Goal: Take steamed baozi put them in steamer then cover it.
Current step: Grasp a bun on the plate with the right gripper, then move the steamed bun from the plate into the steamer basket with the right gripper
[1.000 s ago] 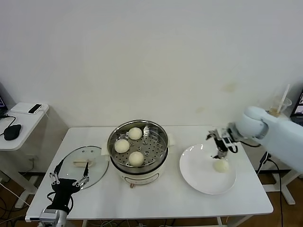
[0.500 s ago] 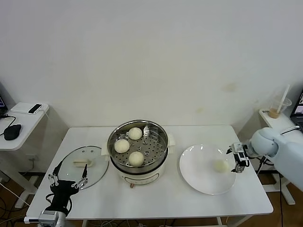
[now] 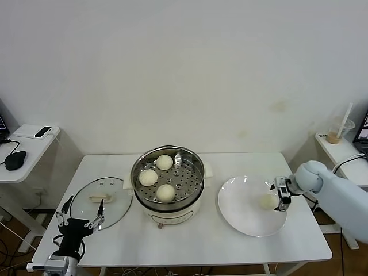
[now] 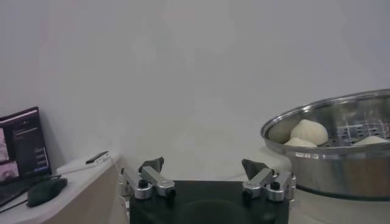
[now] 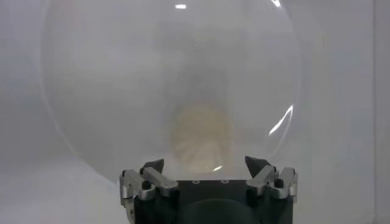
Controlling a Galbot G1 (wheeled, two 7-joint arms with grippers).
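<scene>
The steel steamer stands mid-table with three baozi on its perforated tray; it also shows in the left wrist view. A fourth baozi lies on the white plate at the right; it also shows in the right wrist view. My right gripper is open at the plate's right edge, just right of that baozi, jaws wide apart and empty. The glass cover lies flat left of the steamer. My left gripper is open and empty at the table's front left, in front of the cover.
A small side table with a mouse and a phone stands at far left. Another side table with a cup and straw stands at far right. The wall runs close behind the table.
My right gripper swung out from over the baozi to the plate's right edge, then moved back slightly left toward the baozi. My left gripper stayed almost still.
</scene>
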